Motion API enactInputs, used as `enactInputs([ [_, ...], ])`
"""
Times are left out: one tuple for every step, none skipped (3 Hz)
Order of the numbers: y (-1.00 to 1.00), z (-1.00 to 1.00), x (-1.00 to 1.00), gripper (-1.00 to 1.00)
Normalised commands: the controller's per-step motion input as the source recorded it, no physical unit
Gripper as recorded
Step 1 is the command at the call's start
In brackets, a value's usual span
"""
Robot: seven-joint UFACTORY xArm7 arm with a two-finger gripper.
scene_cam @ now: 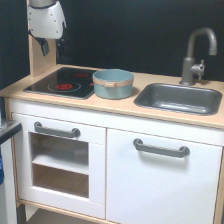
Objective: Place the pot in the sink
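Observation:
The pot (pixel 113 83) is a squat light blue-grey toy pot with a tan rim. It stands upright on the wooden counter, at the right edge of the black stovetop (pixel 62 82). The sink (pixel 178 97) is a dark grey basin set into the counter to the exterior view's right of the pot, with a grey curved faucet (pixel 196 55) behind it. My gripper (pixel 52 48) hangs at the upper left, above the back left of the stovetop, well apart from the pot. Its fingers look slightly apart and hold nothing.
A wooden side panel (pixel 35 60) rises at the counter's back left, just beside the gripper. White cabinet doors with grey handles (pixel 161 148) sit below the counter. A dark wall stands behind.

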Motion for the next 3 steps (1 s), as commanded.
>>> enactInputs([
  [-0.07,0.64,0.46,0.97],
  [-0.29,1.00,0.48,1.00],
  [0.11,0.77,0.00,1.00],
])
